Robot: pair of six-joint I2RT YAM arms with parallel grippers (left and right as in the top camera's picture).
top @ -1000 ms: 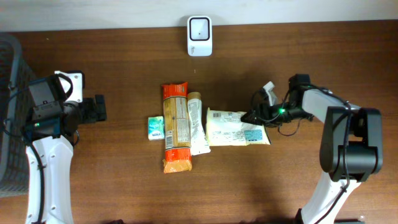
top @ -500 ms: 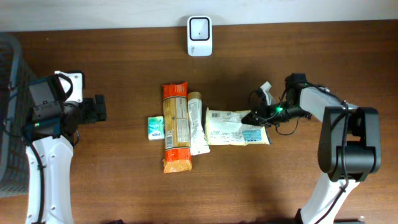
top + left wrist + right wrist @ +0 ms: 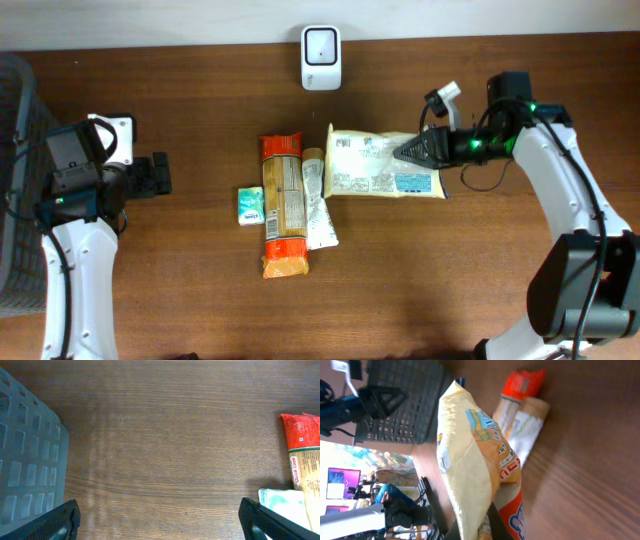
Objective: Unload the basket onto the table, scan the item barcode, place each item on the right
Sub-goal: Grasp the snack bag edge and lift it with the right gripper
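A pale yellow snack bag [image 3: 375, 166] with a printed label hangs above the table right of centre, its right end pinched in my shut right gripper [image 3: 410, 152]. The right wrist view shows the same bag [image 3: 470, 460] on edge, with the jaws of the gripper [image 3: 487, 529] closed on its seam. The white barcode scanner [image 3: 320, 44] stands at the back centre, up and to the left of the bag. My left gripper [image 3: 160, 174] rests at the far left. In its wrist view the gripper [image 3: 160, 521] is wide open over bare wood.
An orange pasta packet [image 3: 282, 205], a slim white packet [image 3: 317, 200] and a small green packet [image 3: 251, 205] lie side by side at the centre. A dark mesh basket [image 3: 15, 180] stands at the left edge, next to the left arm.
My right gripper has shut on the yellow bag's right end, lifted it off the table and carried it back, nearer the scanner. The left arm has not moved.
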